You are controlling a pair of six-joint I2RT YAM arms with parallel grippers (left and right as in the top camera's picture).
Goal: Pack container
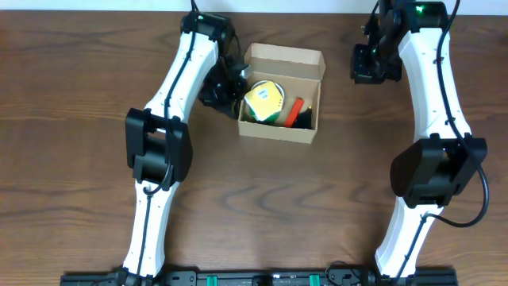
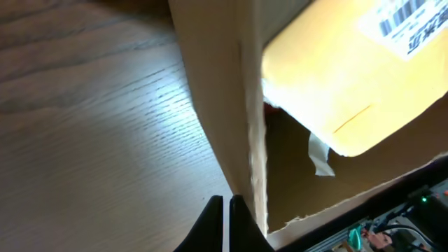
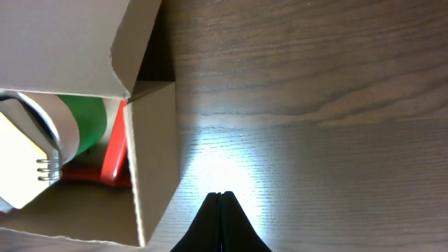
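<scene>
The container (image 1: 278, 133) is a tan cardboard box standing open at the table's back centre, its flap lid raised at the far side. Inside lie a yellow pack (image 1: 264, 99), a green roll (image 3: 87, 122) and a red item (image 1: 294, 109). My left gripper (image 1: 235, 87) is shut and empty, its fingertips just outside the box's left wall (image 2: 217, 105); the left wrist view shows the left gripper (image 2: 226, 199) beside that wall, with the yellow pack (image 2: 350, 84) beyond. My right gripper (image 1: 367, 65) is shut with nothing in it, over bare table to the right of the box; the right wrist view shows the right gripper (image 3: 221, 194) apart from the box wall (image 3: 150, 154).
A dark item (image 1: 306, 119) lies in the box's right end next to the red one. Wooden table (image 1: 262, 206) surrounds the box on all sides. Both arms' bases stand at the front edge.
</scene>
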